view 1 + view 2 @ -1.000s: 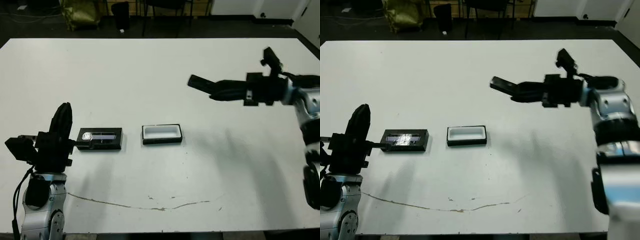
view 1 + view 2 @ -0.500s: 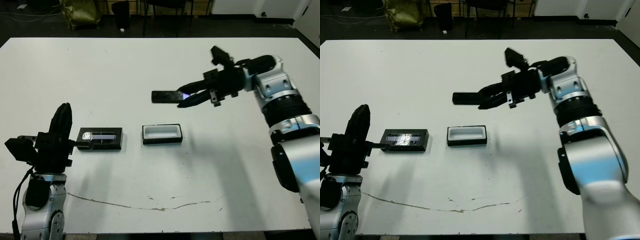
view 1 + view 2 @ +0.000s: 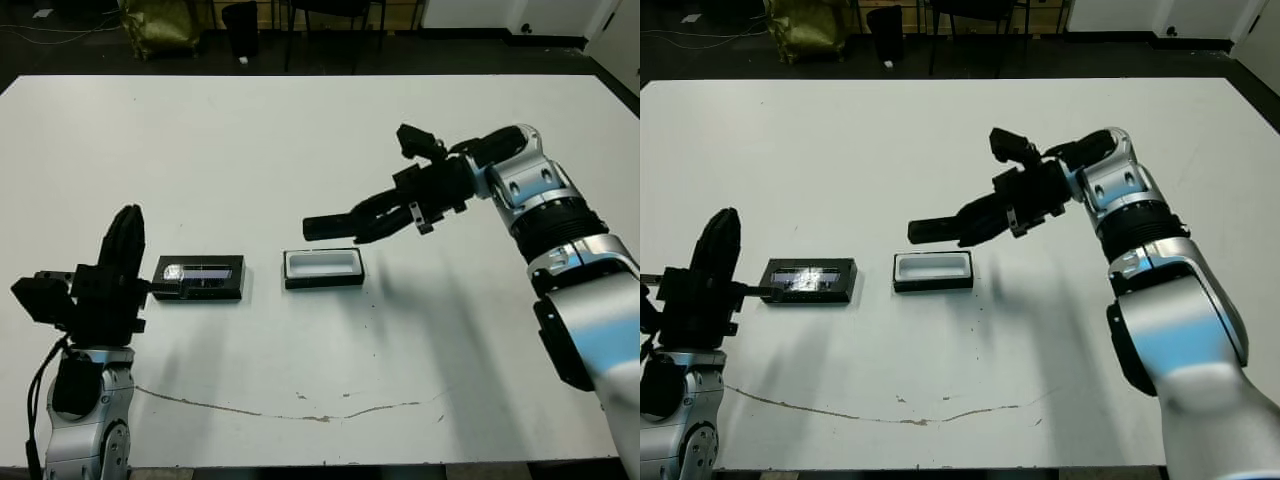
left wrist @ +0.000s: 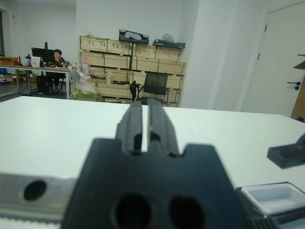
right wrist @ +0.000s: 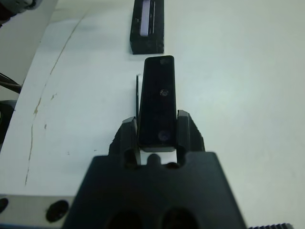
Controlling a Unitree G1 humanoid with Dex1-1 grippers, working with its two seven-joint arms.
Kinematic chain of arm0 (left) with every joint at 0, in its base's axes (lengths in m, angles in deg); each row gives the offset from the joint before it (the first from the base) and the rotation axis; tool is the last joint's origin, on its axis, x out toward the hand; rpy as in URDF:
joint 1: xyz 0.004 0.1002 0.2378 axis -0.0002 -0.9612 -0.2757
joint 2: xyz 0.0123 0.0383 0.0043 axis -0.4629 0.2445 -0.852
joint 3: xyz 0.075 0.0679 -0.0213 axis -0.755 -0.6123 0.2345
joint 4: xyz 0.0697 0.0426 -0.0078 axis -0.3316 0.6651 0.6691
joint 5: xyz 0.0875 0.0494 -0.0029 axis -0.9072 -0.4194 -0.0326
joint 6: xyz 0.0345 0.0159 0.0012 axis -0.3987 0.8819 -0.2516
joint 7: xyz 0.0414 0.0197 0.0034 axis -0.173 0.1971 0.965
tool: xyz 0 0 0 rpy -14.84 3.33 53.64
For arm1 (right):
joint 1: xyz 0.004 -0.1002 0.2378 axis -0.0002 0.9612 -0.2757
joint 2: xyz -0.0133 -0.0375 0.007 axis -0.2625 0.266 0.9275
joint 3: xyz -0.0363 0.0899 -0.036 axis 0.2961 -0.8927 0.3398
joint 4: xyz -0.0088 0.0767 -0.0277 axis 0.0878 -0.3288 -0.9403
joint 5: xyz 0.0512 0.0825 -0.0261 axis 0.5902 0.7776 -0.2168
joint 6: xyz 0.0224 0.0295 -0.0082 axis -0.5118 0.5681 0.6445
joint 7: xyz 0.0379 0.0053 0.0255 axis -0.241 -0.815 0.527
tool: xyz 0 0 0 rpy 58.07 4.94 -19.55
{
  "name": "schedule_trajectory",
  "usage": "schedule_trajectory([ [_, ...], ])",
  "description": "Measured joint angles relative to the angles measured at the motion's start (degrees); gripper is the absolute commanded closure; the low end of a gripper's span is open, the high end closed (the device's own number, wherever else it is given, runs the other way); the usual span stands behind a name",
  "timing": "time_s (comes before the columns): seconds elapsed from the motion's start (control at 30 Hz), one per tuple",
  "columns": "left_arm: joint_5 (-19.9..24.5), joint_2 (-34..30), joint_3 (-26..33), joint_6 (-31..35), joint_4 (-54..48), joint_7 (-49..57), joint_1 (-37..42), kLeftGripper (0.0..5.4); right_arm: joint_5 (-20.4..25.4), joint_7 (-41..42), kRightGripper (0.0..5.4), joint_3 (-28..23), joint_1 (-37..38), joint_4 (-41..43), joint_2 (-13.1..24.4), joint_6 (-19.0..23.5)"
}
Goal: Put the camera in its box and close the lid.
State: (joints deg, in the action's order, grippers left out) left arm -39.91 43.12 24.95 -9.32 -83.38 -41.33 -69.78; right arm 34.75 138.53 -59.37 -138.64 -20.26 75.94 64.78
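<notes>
2 steps make up this job, and I judge I am in the 1st: carrying the camera [image 3: 330,226] to the box [image 3: 323,268]. My right gripper [image 3: 375,218] has its jaws clamped on the camera's sides near one end, so the black bar sticks out level ahead of my fingers [image 5: 187,132], in the air just above and beyond the box. The box sits open on the white table [image 3: 300,140], its white lining bare with nothing in it. Next I would need to line the bar up with the tray's long axis, lower it and let go. The lid [image 3: 199,277] lies flat just beside the box, apart from it, close to my left gripper [image 3: 124,250], whose jaws stand nearly together, empty.
</notes>
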Motion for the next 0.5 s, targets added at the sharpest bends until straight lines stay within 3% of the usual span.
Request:
schedule_trajectory([
  [0.5, -0.13, 0.06, -0.47, 0.15, -0.32, 0.54, -0.03, 5.4, -4.52, 0.01, 5.0, 1.49, 0.11, -1.95, -0.58, -1.84],
])
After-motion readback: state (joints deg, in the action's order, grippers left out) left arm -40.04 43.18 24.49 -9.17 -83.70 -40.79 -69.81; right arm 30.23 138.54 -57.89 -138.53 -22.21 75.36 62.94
